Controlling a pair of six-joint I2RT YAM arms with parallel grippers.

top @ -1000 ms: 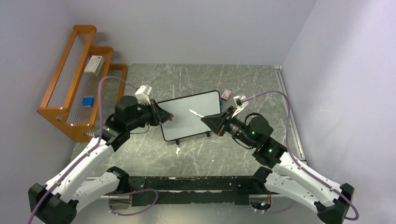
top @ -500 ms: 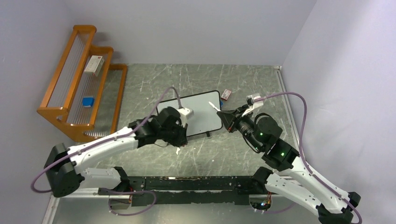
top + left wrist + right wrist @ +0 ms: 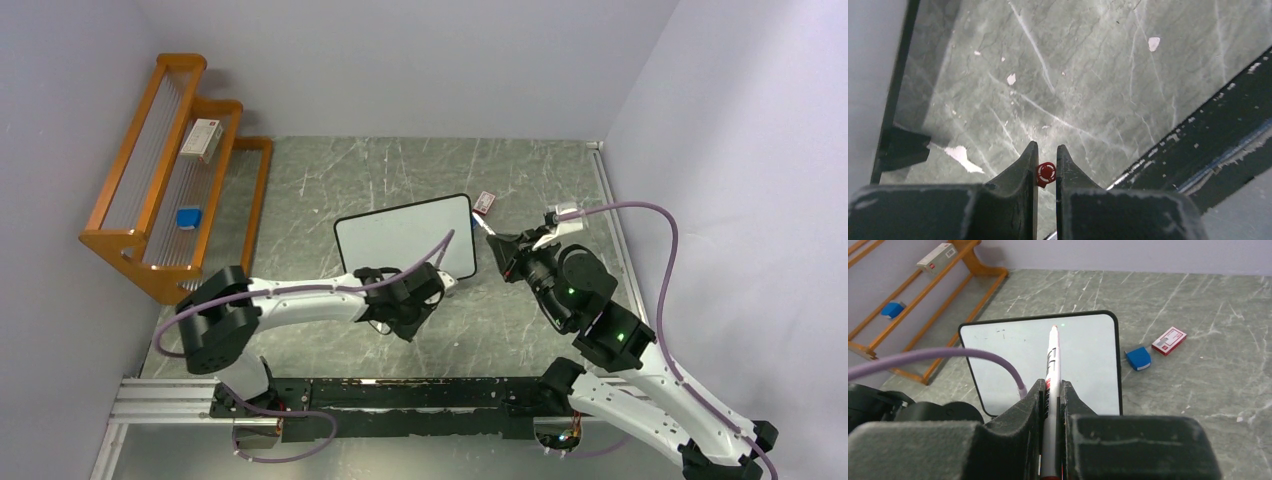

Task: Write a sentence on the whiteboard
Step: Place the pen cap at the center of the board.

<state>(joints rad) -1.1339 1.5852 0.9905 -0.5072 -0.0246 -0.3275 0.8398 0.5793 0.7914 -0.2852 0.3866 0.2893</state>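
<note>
White and bare, your whiteboard (image 3: 1083,360) lies mid-table, straight ahead of the right gripper (image 3: 1050,386), which clamps the marker (image 3: 1053,347) with its tip aimed widthwise across the board. The left gripper (image 3: 1046,150) (pinching a small red piece (image 3: 1046,173)) sits just off the board's near edge.

Your left end effector (image 3: 1047,147) is gripping a small red round piece (image 3: 1046,173).
It is hanging above the marbled desk (image 3: 1073,75).
</note>
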